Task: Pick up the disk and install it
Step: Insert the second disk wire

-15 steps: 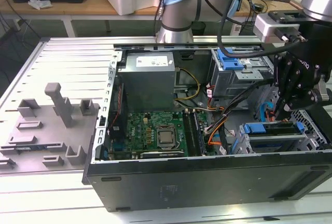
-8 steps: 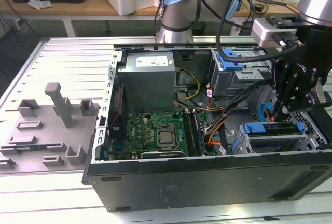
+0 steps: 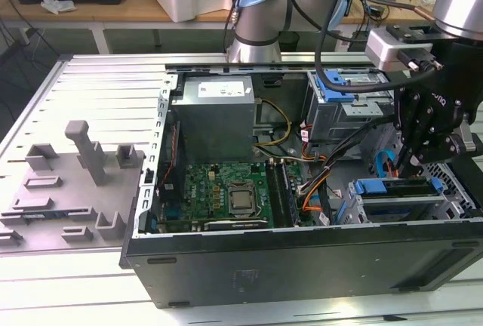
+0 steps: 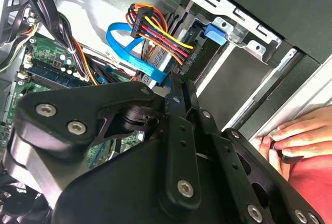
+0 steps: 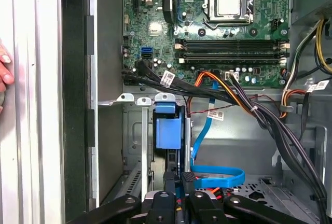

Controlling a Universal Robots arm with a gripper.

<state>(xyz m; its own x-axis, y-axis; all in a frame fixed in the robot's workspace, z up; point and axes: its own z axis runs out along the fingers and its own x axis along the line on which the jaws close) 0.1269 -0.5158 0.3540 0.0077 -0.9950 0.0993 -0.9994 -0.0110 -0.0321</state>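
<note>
The disk [image 3: 400,189] sits in the lower drive bay at the exterior view's right of the open computer case, its blue handle [image 3: 375,187] facing the motherboard. In the first wrist view the disk [image 5: 167,130] stands edge-on in the bay slot, blue handle on top. In the second wrist view the disk [image 4: 202,53] lies in the bay with coloured power wires and a blue data cable at its end. My gripper [image 3: 411,166] hangs right over the disk's cable end. Its fingers are nearly shut, tips [image 4: 179,86] at the disk's edge, most likely holding something thin.
An upper grey drive cage [image 3: 347,111] carries a blue plastic bracket [image 3: 336,84]. Black cable bundles [image 5: 244,105] and a blue data cable [image 5: 218,177] cross beside the bay. A person's hands are over the table beside the case. Motherboard [image 3: 226,190] and power supply [image 3: 215,115] fill the case's middle.
</note>
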